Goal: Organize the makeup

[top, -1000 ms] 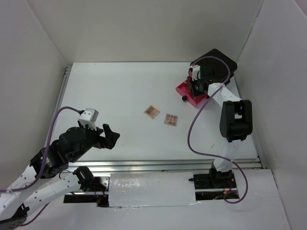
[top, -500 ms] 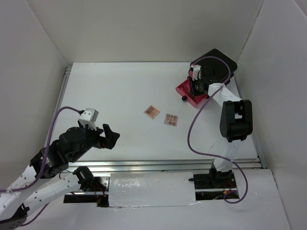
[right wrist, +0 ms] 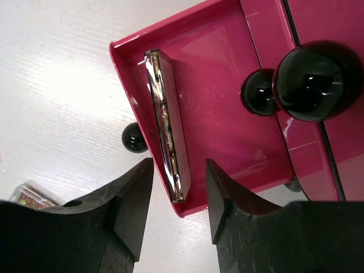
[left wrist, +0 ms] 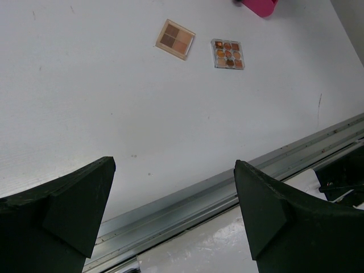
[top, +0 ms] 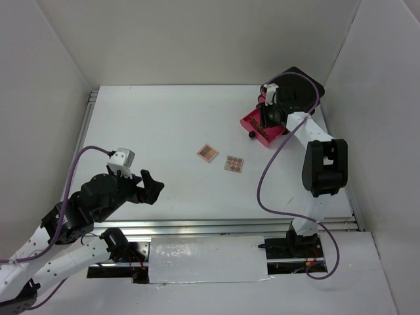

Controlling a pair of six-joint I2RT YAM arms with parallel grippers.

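A narrow brown palette (right wrist: 168, 151) lies along the left wall of the open pink drawer (right wrist: 227, 114), on its edge as far as I can tell. My right gripper (right wrist: 179, 196) hovers over the drawer's front end, open, its jaws on either side of the palette's near end with a gap on each side. In the top view this gripper (top: 266, 118) is at the drawer (top: 254, 130). Two small square tan-orange palettes (top: 207, 152) (top: 233, 163) lie mid-table; they also show in the left wrist view (left wrist: 175, 39) (left wrist: 228, 53). My left gripper (top: 152, 187) is open and empty at the front left. No brushes or pencils are visible.
The black box (top: 298, 85) with pink drawers stands at the back right; its round black knobs (right wrist: 313, 79) (right wrist: 259, 91) are beside the open drawer. A metal rail (left wrist: 187, 196) runs along the table's front edge. White walls enclose the table.
My right wrist has shifted slightly toward the back right over the drawer. The left arm and the two square palettes have not moved.
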